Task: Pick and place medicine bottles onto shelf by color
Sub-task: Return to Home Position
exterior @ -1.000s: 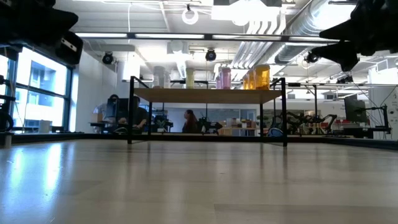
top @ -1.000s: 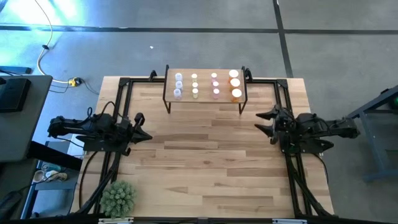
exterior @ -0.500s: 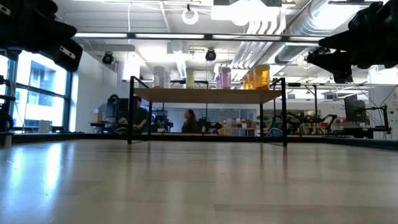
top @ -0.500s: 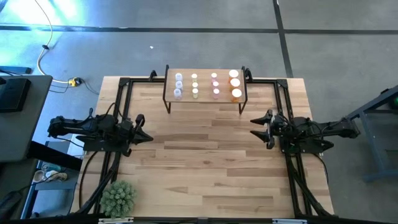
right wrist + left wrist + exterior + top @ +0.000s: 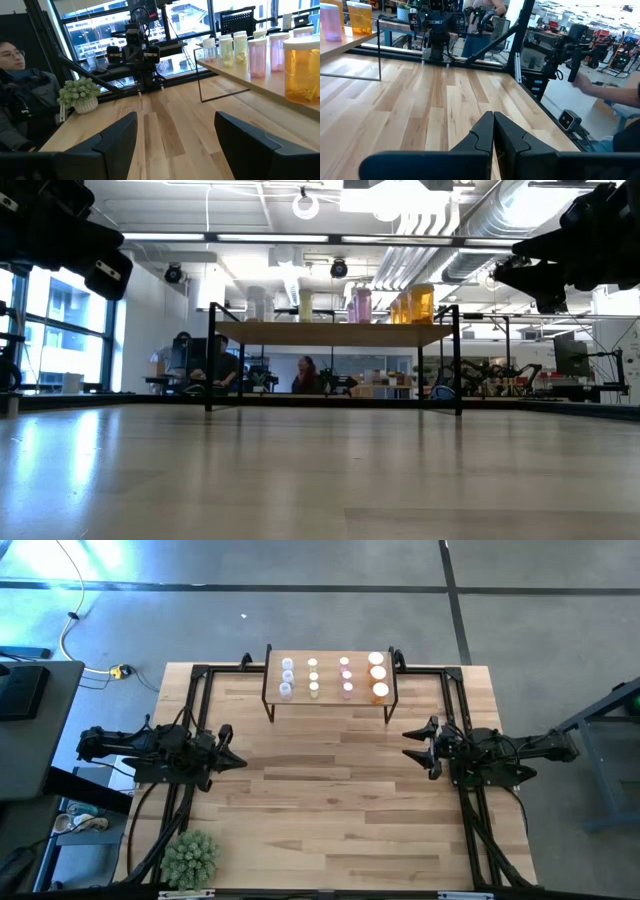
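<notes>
The shelf [image 5: 330,702] stands on thin black legs at the middle of the table's far side. On its wood top the medicine bottles stand upright in columns: bluish-clear [image 5: 287,677], pale yellow [image 5: 313,676], pink [image 5: 346,677] and larger orange [image 5: 378,678]. The right wrist view shows the same row, ending in an orange bottle [image 5: 302,70]. My left gripper [image 5: 238,762] hovers shut at the table's left side, its fingers [image 5: 485,131] pressed together. My right gripper [image 5: 408,746] hovers open at the right side, with nothing between its fingers [image 5: 117,137]. Both point level toward the table's middle.
A small potted plant [image 5: 190,858] sits at the table's near left corner. Black frame rails [image 5: 196,690] run along the left, right and far sides. A person [image 5: 20,100] sits beyond the table's near side. Bare wood [image 5: 330,790] lies between the grippers.
My right gripper has sunk a little and come toward the table's middle, staying open, then held still. My left gripper has tipped its nose slightly downward in place, still shut. The bottles and shelf have not moved.
</notes>
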{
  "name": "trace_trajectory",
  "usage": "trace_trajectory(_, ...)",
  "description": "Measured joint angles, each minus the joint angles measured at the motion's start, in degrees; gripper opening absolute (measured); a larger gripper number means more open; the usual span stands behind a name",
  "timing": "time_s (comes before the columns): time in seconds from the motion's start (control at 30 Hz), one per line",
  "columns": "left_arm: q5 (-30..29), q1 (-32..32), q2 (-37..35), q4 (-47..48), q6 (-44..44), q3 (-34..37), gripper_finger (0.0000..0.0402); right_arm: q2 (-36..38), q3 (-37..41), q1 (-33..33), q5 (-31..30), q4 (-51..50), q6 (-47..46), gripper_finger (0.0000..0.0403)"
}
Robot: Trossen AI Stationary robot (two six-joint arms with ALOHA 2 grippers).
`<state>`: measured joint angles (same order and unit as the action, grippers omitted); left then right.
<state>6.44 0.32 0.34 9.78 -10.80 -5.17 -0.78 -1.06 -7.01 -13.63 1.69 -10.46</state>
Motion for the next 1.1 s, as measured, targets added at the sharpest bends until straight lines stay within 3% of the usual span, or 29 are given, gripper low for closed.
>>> trace_trajectory(1.1,-1.13,0.17,-0.09,-0.22,-1.52,-0.02,0.0000,-0.02,0.02,0.01,-0.07,-0.08,0.00,0.0257)
